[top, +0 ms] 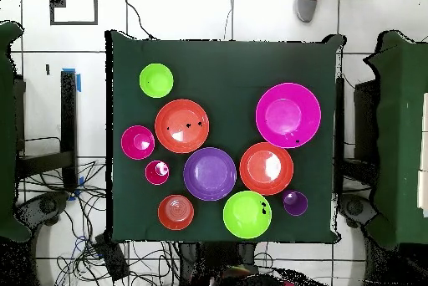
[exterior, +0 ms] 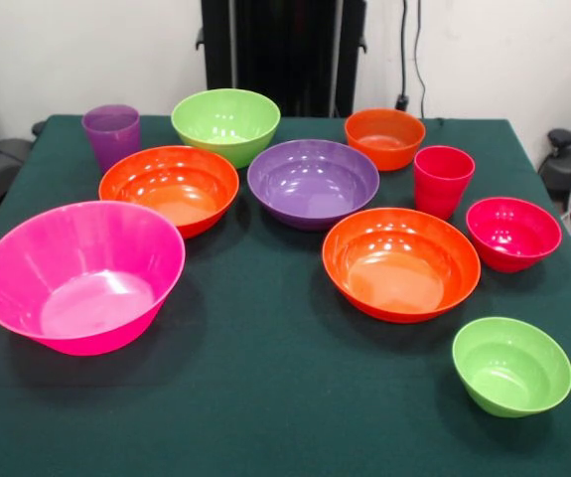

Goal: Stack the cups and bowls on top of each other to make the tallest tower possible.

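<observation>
Several bowls and two cups stand apart and upright on the green table [exterior: 265,407]; nothing is stacked. Purple cup [exterior: 111,134] [top: 294,203], large lime bowl [exterior: 225,124] [top: 247,214], small orange bowl [exterior: 384,137] [top: 175,211], red-pink cup [exterior: 443,179] [top: 157,172], purple bowl [exterior: 313,182] [top: 210,173], two orange bowls [exterior: 169,187] [exterior: 401,263], big hot pink bowl [exterior: 81,275] [top: 287,115], small red-pink bowl [exterior: 512,233] [top: 138,142], small lime bowl [exterior: 511,365] [top: 156,80]. No gripper shows in either view.
The robot's black pedestal [exterior: 283,55] stands behind the table's far edge. Cables lie on the floor by the base [top: 125,257]. A person's shoe [top: 309,2] shows beyond the table. Other green tables [top: 401,132] flank it.
</observation>
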Robot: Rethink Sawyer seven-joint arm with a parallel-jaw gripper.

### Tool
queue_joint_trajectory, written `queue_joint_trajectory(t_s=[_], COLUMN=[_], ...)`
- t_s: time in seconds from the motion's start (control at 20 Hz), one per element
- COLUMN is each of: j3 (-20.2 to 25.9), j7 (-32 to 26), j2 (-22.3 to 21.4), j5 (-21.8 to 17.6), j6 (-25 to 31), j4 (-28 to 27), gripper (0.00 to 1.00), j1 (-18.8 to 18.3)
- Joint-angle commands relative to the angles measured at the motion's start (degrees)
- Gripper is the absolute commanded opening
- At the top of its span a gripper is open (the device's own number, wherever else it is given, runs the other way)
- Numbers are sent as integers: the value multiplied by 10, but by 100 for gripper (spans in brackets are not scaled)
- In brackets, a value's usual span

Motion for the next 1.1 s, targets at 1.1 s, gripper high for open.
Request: queue_joint_trajectory(t_s=[1.1], j3=[7], j7=[217], j2=[-41], j5=[134], j6=[228], j4=[-223], gripper=[100], j1=[182])
